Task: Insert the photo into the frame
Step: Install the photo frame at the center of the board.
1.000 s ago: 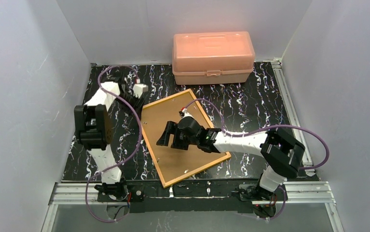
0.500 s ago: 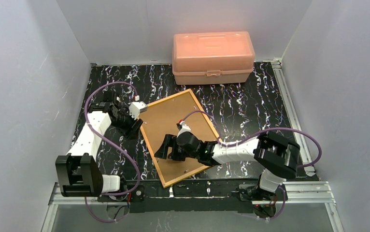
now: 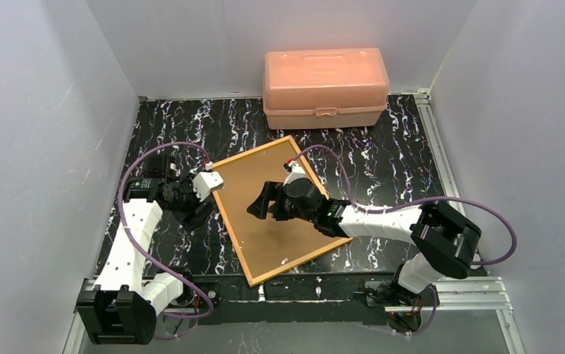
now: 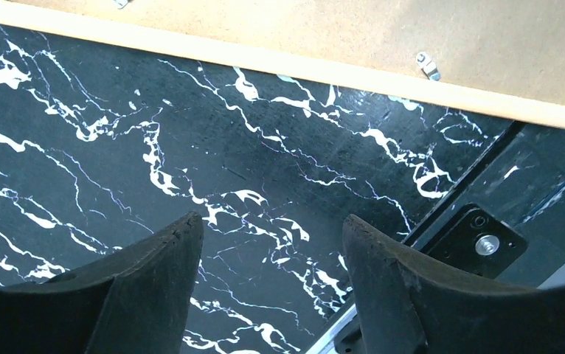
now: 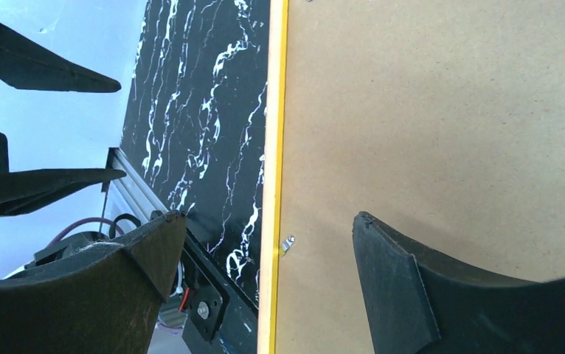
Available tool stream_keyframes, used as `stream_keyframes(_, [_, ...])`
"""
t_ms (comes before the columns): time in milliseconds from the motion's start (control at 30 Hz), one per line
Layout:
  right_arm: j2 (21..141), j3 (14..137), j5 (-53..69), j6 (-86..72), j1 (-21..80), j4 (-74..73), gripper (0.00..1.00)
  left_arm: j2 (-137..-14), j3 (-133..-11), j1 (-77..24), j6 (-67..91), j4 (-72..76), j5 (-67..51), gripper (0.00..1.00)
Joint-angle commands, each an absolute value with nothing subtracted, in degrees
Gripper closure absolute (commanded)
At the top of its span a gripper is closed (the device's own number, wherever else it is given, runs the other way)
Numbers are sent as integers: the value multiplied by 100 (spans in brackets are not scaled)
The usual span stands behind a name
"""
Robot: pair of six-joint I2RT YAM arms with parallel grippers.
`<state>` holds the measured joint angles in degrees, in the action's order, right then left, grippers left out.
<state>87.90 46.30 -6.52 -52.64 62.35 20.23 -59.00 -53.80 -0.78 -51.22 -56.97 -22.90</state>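
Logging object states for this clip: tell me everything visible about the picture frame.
The frame is a large thin rectangle lying flat, back up, on the black marbled table, turned askew. A narrow yellow-orange border surrounds a plain brown fibreboard back carrying small metal clips near its edges. No photo shows. The open right gripper hangs over it; whether they touch cannot be told.

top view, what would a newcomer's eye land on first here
The big yellow-edged frame lying back-up and askew in the middle of the black marbled table. Next, the salmon-pink box at the far edge. The right fingers hang open over the frame's brown back, the left fingers over bare table just beside it.
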Motion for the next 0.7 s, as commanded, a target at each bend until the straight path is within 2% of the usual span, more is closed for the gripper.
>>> stream_keyframes(0, [8886,4869,-216,-5238,6193,2032,9,-5821,-5172,-112,-5912,-5876,-2486,32])
stream_keyframes(300, [9256,4306,-719,-6345,6432,3112,11,-6360,-4543,-230,-7656,-4717,-3142,31])
stream_keyframes(500, [9967,4339,-323,-7221,6763,3891,13,-6531,-4188,-737,-8106,-3695,-3095,32])
stream_keyframes(667, [9538,4259,-499,-7439,6801,3213,13,-6375,-3607,-1217,-8294,-2871,-2855,36])
